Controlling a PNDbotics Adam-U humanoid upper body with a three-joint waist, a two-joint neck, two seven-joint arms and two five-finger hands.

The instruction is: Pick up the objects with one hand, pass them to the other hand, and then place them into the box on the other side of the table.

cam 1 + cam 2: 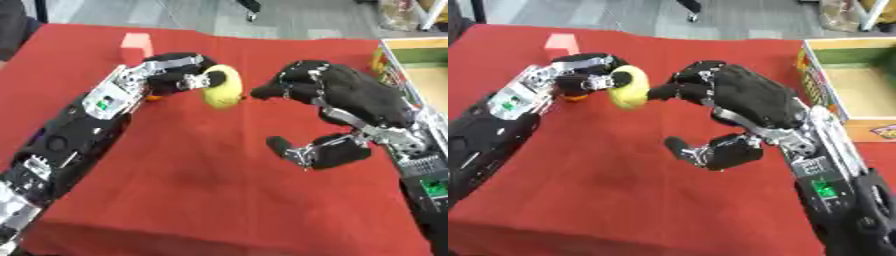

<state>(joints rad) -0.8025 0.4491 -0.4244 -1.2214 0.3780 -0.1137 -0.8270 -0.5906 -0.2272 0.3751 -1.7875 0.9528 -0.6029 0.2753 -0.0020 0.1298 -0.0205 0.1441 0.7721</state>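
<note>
My left hand point(179, 72) is shut on a yellow rounded object point(224, 88), held above the red table point(192, 165) left of centre. My right hand point(337, 95) is open just to the object's right, its fingertips point(262, 92) a short gap from the yellow object and its thumb point(289, 149) spread low. A small orange thing point(154, 98) shows at the underside of the left hand. A pink block point(136, 46) stands at the far left of the table. The box point(859, 85) sits at the right edge, with a pale floor inside.
The red cloth covers the whole table. Its near edge runs along the bottom of the view. Grey floor lies beyond the far edge, and a dark sleeve shows at the upper left corner.
</note>
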